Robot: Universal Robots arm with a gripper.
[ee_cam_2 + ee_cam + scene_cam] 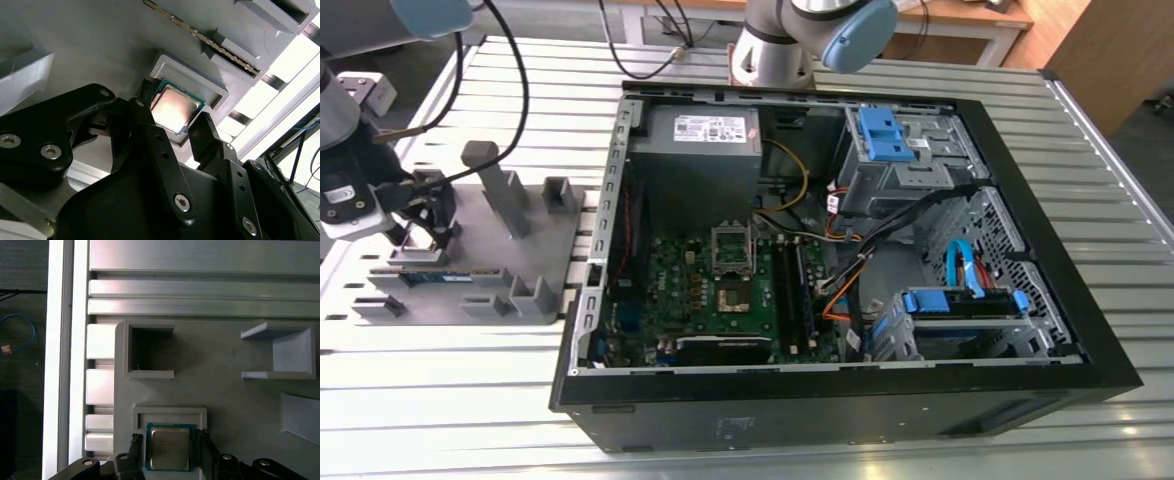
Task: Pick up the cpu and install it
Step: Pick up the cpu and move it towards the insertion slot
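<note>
I see the open computer case point(854, 410) on the exterior view's right and the grey fixture plate point(480, 240) on its left. The gripper point(420, 238) hangs over the plate, fingers point(136, 444) apart, straddling the cpu point(170, 450), which lies flat in its recessed nest point(170, 414).

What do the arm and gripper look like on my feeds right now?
The arm is silver-grey tubing with light blue joint caps. The gripper is matt black, built of flat linked bars fastened with silver screws. Behind it sits a whitish wrist housing. In the exterior view, black cables loop down toward it.
</note>
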